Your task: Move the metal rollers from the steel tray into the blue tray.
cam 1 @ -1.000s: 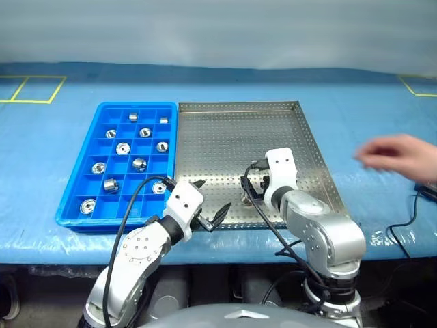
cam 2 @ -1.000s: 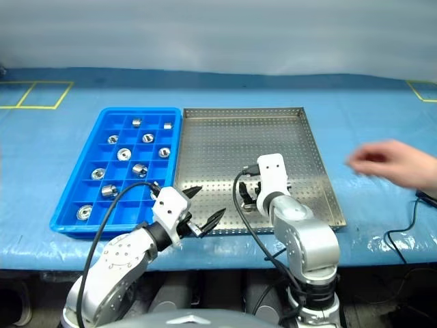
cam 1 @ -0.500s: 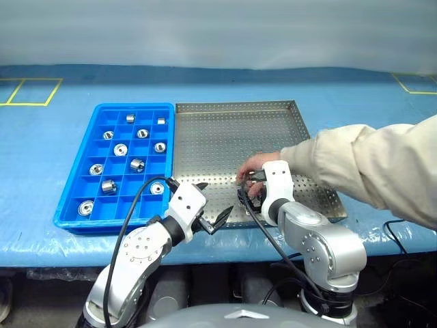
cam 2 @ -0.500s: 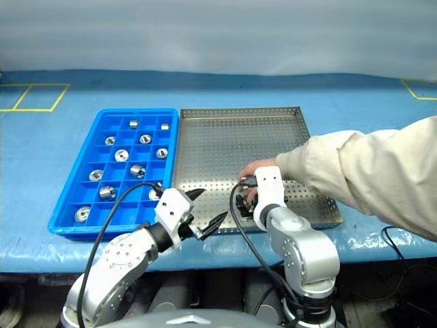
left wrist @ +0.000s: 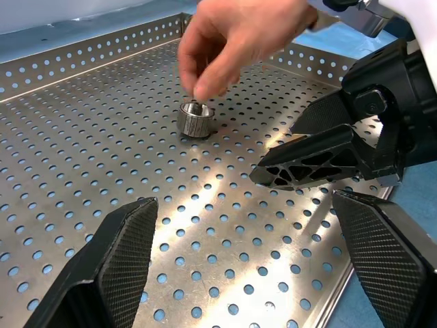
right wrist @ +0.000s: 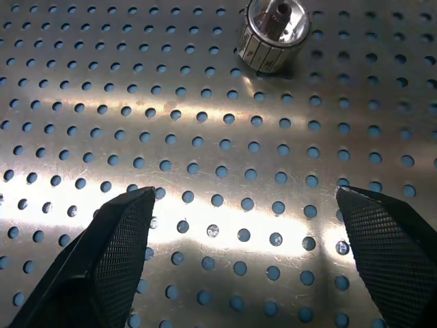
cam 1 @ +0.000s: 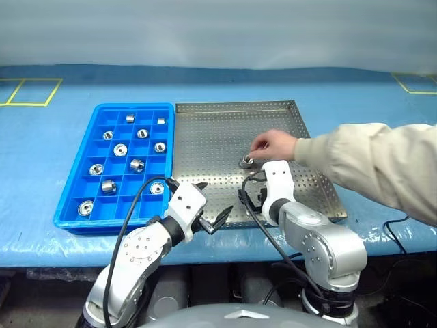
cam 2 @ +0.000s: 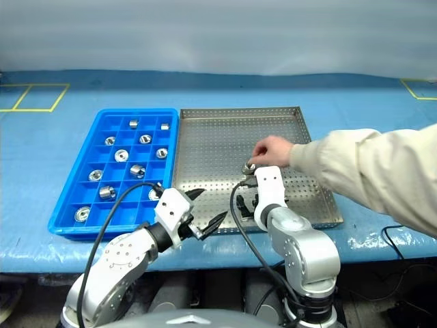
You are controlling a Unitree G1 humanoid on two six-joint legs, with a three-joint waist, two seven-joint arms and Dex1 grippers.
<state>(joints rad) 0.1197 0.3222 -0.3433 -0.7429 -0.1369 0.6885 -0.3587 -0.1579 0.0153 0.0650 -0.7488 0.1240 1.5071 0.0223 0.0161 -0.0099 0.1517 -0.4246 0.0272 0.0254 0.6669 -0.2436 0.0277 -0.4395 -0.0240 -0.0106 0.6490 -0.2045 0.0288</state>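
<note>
metal rollers: 11 in blue tray | 1 on steel tray (person's hand touching) | both jaws wide, empty

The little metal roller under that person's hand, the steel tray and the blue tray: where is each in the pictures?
metal roller [left wrist: 195, 118]: left wrist view, ribbed side wall.
steel tray [cam 1: 235, 106]: left eye view, far rim.
blue tray [cam 1: 134, 106]: left eye view, far rim.

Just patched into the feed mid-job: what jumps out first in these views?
A person's hand reaches in from the right over the steel tray, fingertips on a single metal roller standing on its perforated floor. Both the right gripper and the left gripper hover open near the tray's front edge, holding nothing. The blue tray beside it holds several rollers.
</note>
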